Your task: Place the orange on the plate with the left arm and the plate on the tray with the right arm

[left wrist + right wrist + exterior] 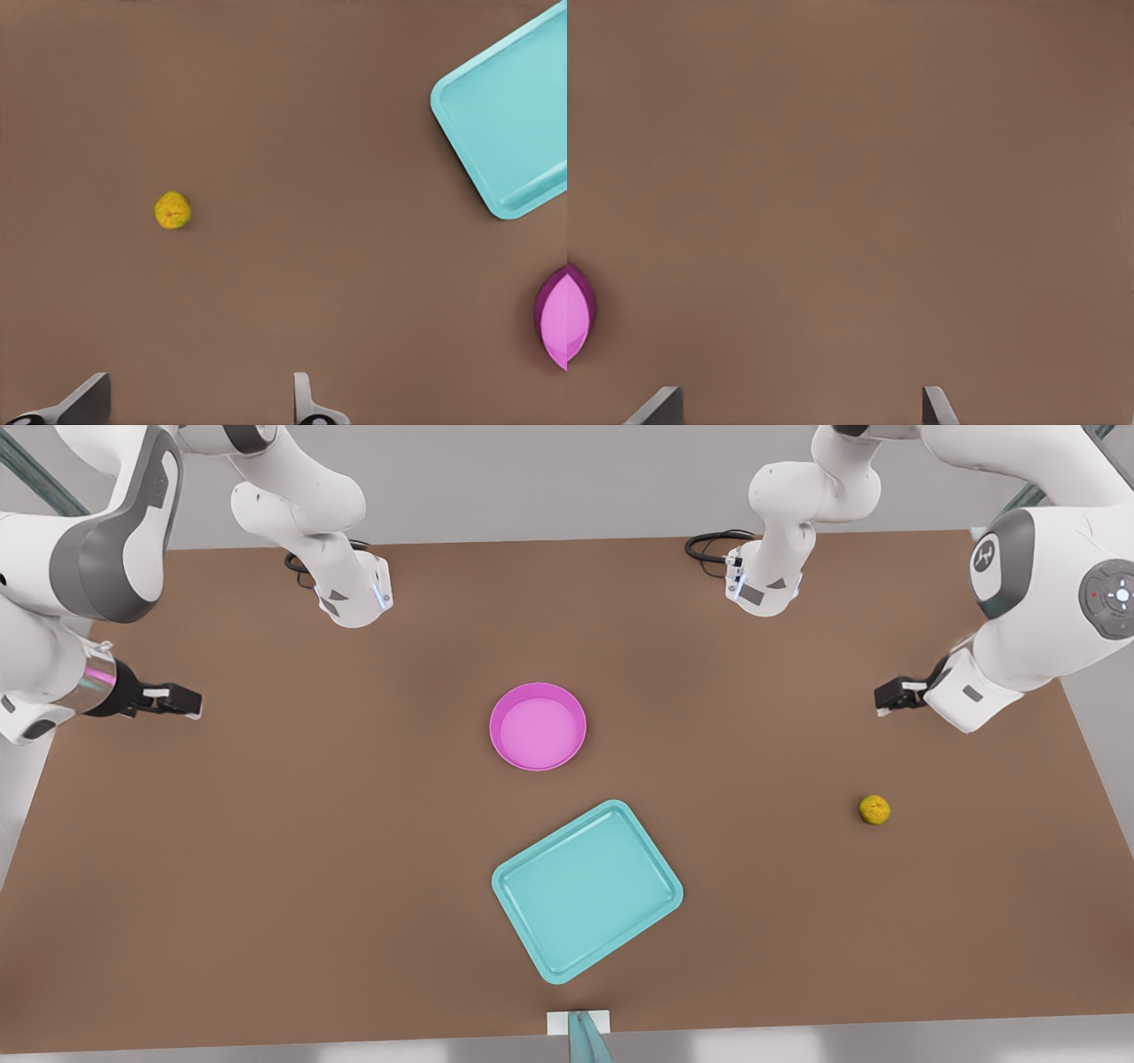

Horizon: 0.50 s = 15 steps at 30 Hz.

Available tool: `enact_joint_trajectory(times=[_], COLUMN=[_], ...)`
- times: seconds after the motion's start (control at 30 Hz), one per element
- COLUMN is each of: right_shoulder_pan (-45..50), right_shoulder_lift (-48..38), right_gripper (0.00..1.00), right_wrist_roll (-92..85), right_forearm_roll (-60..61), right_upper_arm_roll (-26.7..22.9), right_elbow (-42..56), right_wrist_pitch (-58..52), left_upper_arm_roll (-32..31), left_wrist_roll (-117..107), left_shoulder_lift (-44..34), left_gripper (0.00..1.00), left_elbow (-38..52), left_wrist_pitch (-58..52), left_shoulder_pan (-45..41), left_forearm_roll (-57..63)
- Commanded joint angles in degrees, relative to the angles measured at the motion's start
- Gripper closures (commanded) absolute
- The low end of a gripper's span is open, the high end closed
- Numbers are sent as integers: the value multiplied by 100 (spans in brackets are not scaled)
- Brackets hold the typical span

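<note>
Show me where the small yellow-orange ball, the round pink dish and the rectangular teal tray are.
small yellow-orange ball (874, 810), front view, middle of its dimpled skin
round pink dish (538, 732), front view, centre of its floor
rectangular teal tray (586, 890), front view, middle of its flat bed

A bare robot test bench, rendered in simulation. Two white Franka arms (292, 505) bolted at the far edge of a plain brown surface (266, 850), cables (709, 545) coiled by their bases at twelve o'clock, flat grey wall behind, a camera mount (580, 1032) clipped at six o'clock.
</note>
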Motion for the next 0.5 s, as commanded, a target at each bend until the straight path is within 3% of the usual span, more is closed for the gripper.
enact_joint_trajectory(times=[0.0, 0.1, 0.23, 0.33, 0.47], right_shoulder_pan=[-2, -2, -2, -2, -2], right_shoulder_lift=[-17, -26, -44, -79, -79], right_gripper=[0, 0, 0, 0, 0], right_wrist_roll=[-139, -139, -139, -148, -148], right_forearm_roll=[-10, -10, -19, -11, -19], right_upper_arm_roll=[-3, -3, -3, -3, -3], right_elbow=[-30, -74, -153, -215, -224], right_wrist_pitch=[343, 360, 430, 474, 466], left_upper_arm_roll=[1, 379, 458, 476, 502], left_wrist_roll=[-62, -194, 911, 2082, 2337], left_shoulder_lift=[16, 780, 2072, 2257, 2530], left_gripper=[0, 0, 0, 0, 0], left_elbow=[4, -84, -849, -1631, -1807], left_wrist_pitch=[214, 311, 2876, 4169, 4662], left_shoulder_pan=[3, 82, 890, 1013, 1084], left_forearm_roll=[10, 10, -60, -52, -16])
